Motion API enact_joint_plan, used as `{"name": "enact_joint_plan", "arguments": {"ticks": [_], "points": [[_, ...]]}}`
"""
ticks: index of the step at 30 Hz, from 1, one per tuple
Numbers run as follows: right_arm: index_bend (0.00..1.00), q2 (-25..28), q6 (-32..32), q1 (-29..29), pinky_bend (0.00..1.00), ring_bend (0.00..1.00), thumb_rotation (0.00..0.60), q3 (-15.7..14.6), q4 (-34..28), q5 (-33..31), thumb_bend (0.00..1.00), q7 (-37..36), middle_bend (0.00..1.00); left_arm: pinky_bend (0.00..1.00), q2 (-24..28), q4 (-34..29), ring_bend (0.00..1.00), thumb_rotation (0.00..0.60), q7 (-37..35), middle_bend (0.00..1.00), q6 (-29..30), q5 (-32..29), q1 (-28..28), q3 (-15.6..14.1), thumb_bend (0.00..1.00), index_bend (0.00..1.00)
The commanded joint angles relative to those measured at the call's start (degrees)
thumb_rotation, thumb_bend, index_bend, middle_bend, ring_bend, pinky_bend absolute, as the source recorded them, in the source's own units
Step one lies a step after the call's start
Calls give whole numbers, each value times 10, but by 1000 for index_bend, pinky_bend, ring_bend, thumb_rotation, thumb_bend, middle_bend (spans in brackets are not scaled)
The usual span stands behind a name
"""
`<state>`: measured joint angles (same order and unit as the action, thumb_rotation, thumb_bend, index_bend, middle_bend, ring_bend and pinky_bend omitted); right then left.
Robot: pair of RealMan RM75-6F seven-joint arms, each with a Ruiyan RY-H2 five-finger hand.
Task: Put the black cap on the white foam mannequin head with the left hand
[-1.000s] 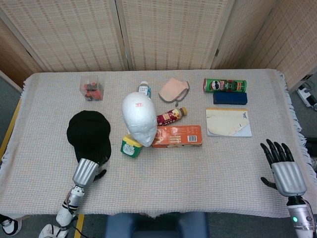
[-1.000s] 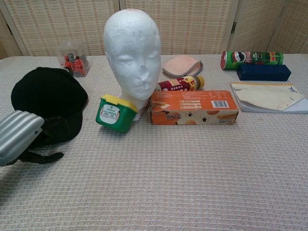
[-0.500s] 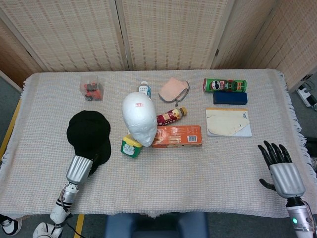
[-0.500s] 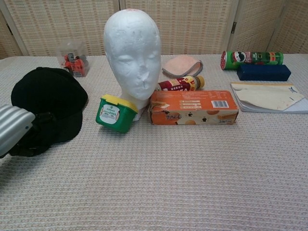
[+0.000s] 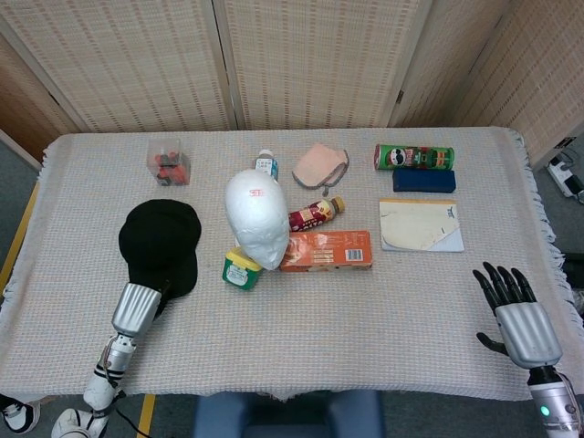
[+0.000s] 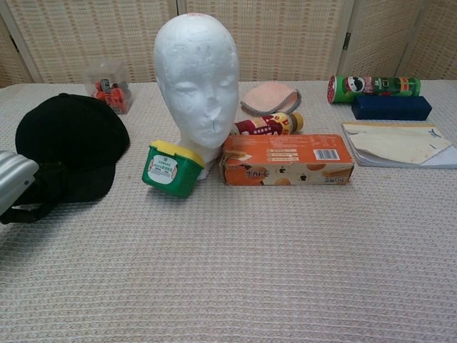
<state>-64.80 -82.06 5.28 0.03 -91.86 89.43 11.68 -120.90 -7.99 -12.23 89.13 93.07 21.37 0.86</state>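
The black cap (image 5: 160, 242) lies on the table's left side, to the left of the white foam mannequin head (image 5: 257, 219), which stands upright facing the table's front edge. My left hand (image 5: 137, 308) is at the cap's near end and its dark fingers grip the brim (image 6: 43, 193). In the chest view the left hand (image 6: 16, 189) shows only at the left edge, partly cut off. My right hand (image 5: 516, 310) hovers near the front right corner with its fingers spread, holding nothing.
A green tub with a yellow lid (image 5: 241, 269) and an orange box (image 5: 327, 250) sit against the foam head's base. Behind it are a bottle (image 5: 315, 214), a pink mask (image 5: 319, 165), a green chip can (image 5: 413, 157), a blue case (image 5: 423, 181), a notepad (image 5: 420, 224) and a clear toy box (image 5: 169, 161).
My left hand has moved to the left, and the cap has shifted slightly left with it. The right hand has hardly moved.
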Motion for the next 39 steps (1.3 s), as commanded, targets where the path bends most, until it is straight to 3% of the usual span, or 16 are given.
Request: {"name": "enact_joint_plan", "arguments": {"ticks": [1,9,17,23,32,39], "points": [[0,1,1,0,0,0,600,-1,-1,1,58,0,0,1000,4,0,1000,600,-2,1000,7,-7,5,5,545,597],[0,8,2,1,0,0,600,-5,-5,7,58,-9,0,1000,32,-15,1000,600,-24,1000,80,-45,39,45,578,623],[0,20,-8,-3,0,0,600,-13,-14,28,58,-25,0,1000,87,-57,1000,600,-21,1000,134,-104,120,121,601,633],[0,23,-15,-6,0,0,600,-18,-15,41,57,-31,0,1000,144,-120,1000,600,20,1000,165,-117,193,158,632,633],[0,24,-6,-3,0,0,600,-18,-18,39,58,-31,0,1000,235,-319,1000,600,174,1000,189,-66,280,163,634,641],[0,34,-4,-1,0,0,600,-15,-23,33,59,-49,0,1000,250,-447,1000,600,295,1000,177,-4,300,129,634,646]]}}
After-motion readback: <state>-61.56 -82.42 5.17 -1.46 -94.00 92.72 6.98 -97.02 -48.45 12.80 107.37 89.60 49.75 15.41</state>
